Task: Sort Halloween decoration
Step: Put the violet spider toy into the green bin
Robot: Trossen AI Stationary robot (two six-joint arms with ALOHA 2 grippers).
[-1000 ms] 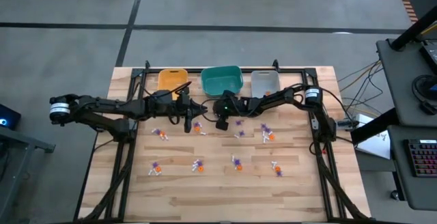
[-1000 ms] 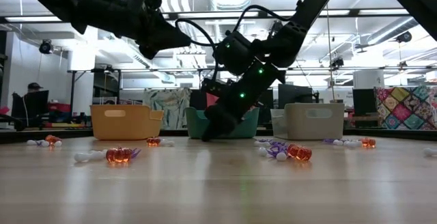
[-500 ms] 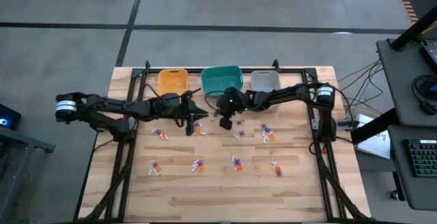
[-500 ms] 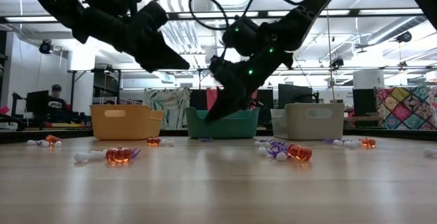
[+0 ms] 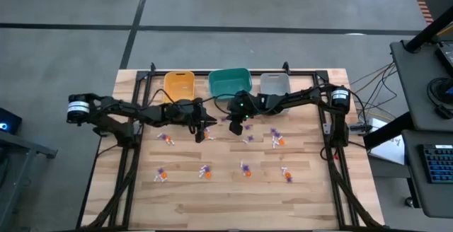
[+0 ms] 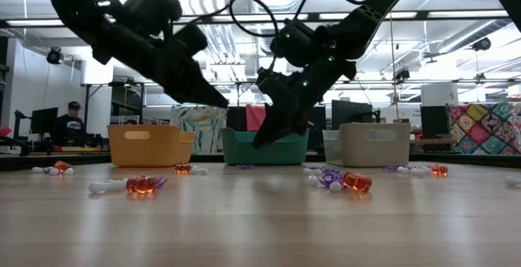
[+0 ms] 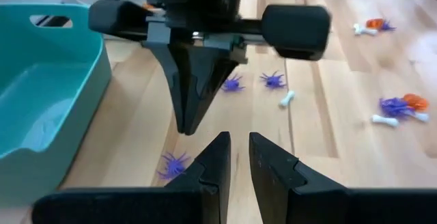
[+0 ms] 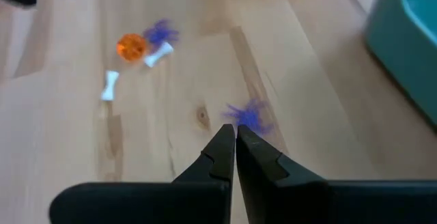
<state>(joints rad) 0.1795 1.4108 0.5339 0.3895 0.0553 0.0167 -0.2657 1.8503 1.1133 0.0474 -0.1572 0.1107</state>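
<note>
Purple spider decoration (image 8: 247,117) lies flat on the table (image 8: 68,156), legs radiating outward.

both arms reach in from opposite sides and meet near the middle of the bench's far half. the left tool (image 5: 201,134) points down, raised off the bench, its fingers (image 7: 213,164) nearly together with a narrow gap. the right tool (image 5: 236,128) hangs just beside it, tilted downward, also raised, its fingers (image 8: 225,152) pressed together with nothing between them.
</note>
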